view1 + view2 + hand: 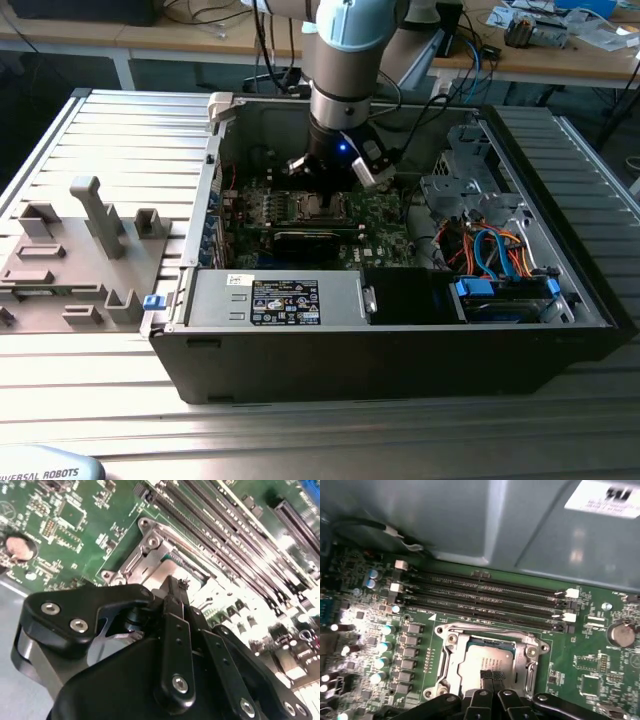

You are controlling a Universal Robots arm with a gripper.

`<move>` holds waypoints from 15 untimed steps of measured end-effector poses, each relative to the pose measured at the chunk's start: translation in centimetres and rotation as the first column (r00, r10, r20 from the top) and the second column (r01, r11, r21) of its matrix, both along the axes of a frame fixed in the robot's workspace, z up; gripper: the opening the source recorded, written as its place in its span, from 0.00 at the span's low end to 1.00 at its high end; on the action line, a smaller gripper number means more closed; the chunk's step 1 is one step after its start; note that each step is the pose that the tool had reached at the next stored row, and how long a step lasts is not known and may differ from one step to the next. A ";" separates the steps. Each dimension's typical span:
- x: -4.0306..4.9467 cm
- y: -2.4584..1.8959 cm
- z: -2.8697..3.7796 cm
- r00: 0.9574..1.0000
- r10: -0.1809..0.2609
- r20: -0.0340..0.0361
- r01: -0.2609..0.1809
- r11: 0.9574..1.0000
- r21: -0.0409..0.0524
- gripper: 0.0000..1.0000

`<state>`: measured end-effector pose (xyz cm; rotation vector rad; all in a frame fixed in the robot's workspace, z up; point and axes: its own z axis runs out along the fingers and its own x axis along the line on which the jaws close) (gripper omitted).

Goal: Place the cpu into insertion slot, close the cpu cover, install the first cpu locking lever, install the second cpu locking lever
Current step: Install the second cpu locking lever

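Ribbed metal panels are forming the desk (90, 130) on which the open computer case (400, 350) is lying, with the green motherboard (385, 235) flat on its floor. The gripper (322, 190) is hanging straight above the insertion slot (308, 208), near the middle of the motherboard.

In the first wrist view, the cpu (487, 659) is already sitting inside the insertion slot (451, 639), and the cpu cover (527, 652) seems to be lying closed around it, framing its silver top. The gripper (491, 676) is resting with its fingertips pressed close together on the cpu's surface, pinching nothing that I can see. In the second wrist view, the gripper (176, 587) is likewise touching the cpu (165, 572) inside the cpu cover (145, 555).

I judge the cpu to be light, stiff and fragile, with a smooth, slippery top; it should be taken by its opposite edges only, never underneath. It is lying flat, top facing up. It is nearly square, so no long axis is clear, and its edges are running parallel to the long memory slots (485, 600) beside the insertion slot.
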<state>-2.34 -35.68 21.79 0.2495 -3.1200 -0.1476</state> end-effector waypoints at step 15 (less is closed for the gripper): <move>0.00 1.00 1.77 1.000 0.000 0.000 0.000 0.999 -0.053 0.11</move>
